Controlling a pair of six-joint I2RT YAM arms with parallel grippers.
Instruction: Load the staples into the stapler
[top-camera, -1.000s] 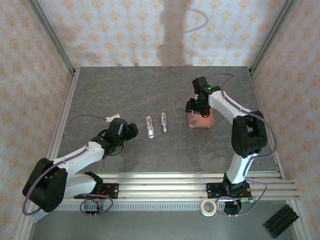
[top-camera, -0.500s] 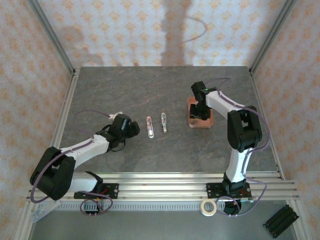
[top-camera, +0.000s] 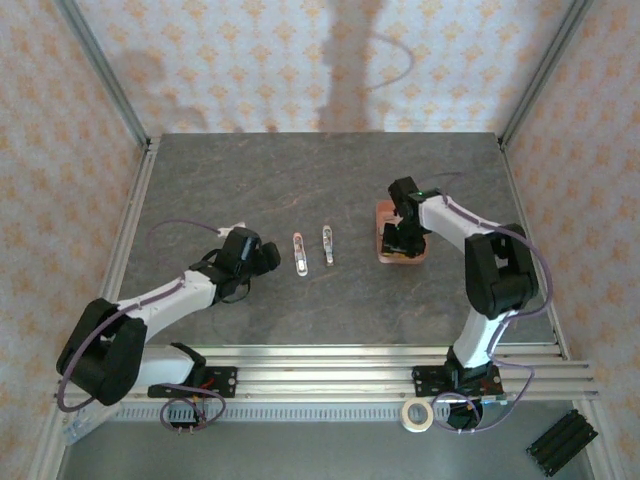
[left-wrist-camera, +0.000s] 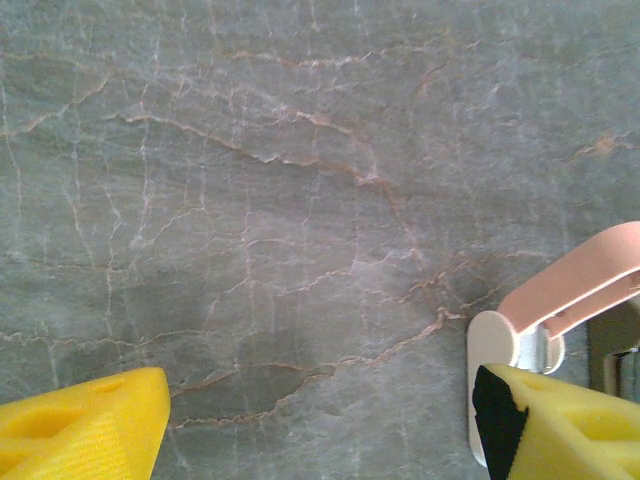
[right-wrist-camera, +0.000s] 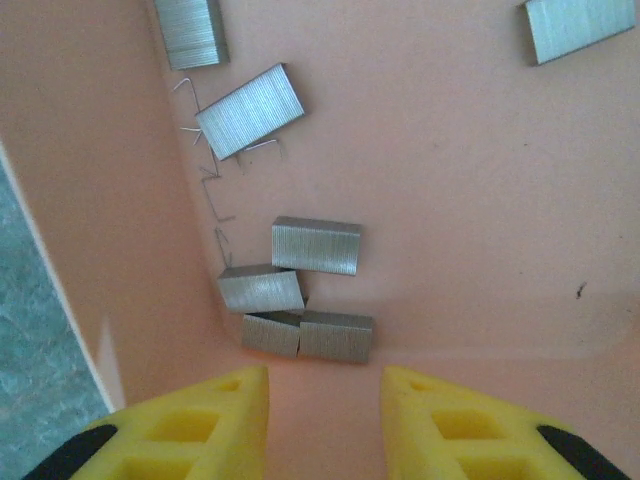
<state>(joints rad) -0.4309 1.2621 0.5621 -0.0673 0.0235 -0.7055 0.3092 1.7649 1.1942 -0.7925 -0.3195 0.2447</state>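
Tabletop: grey veined stone, carrying the stapler and a pink tray.
Stapler: near the middle of the tabletop, seen from above as two slim pieces lying side by side, just apart.
Stapler, left wrist view: a pale pink arm rising from a white rounded end, at the right edge.
Left claw: low over the tabletop just left of the stapler; its jaws are spread wide with bare stone between them.
Left claw's right finger: overlaps the stapler's white end; whether they touch is unclear.
Tray: right of the stapler, well apart from it.
Staples: short grey strips on the tray floor, most clustered near the left wall, with some loose bent wires beside them.
Right claw: down inside the tray; its jaws stand a narrow gap apart, pinching nothing, tips just short of the nearest staples.
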